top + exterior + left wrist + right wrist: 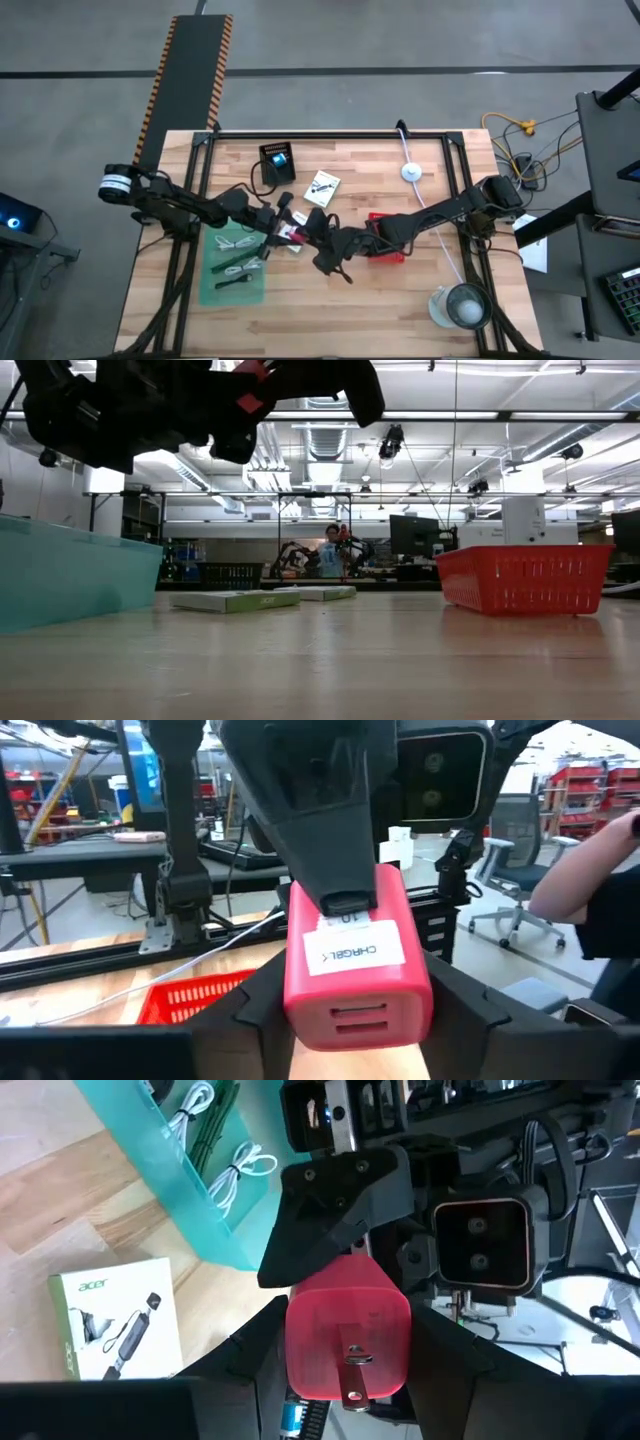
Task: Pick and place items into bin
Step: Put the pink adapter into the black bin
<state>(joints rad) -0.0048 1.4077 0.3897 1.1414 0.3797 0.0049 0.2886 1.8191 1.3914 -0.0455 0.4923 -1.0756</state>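
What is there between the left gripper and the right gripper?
A red charger block, held between the left gripper and right gripper; both wrist views show it.

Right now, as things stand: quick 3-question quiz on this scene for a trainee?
1. True or false: the red charger lies on the table.
2. What is in the teal bin? A) white cables B) cubes C) nothing
3. Which gripper meets the right gripper above the table's middle?

Key: 1 false, it is up in the air, between the right gripper's fingers. 2 A. 3 the left gripper.
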